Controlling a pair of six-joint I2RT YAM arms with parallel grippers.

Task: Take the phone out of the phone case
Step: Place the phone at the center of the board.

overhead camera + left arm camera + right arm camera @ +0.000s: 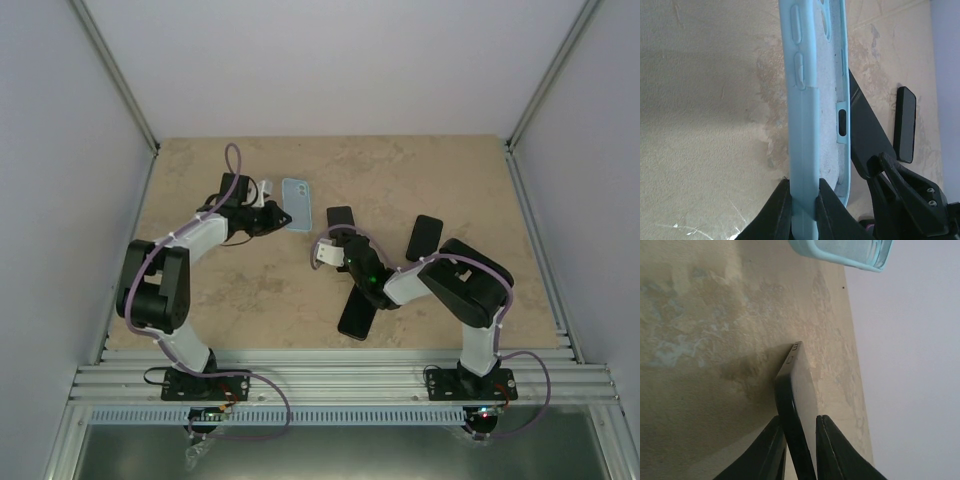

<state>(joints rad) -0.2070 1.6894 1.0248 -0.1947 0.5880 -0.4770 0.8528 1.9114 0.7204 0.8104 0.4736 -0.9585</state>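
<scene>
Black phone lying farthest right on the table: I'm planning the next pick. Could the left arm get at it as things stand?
Probably not: the left gripper is shut on the blue case, and the right arm, holding a second phone, lies across the way to the far-right phone.

1 high rear view over the table (250,290), 2 close wrist views, blue case (297,203) in all 3
</scene>
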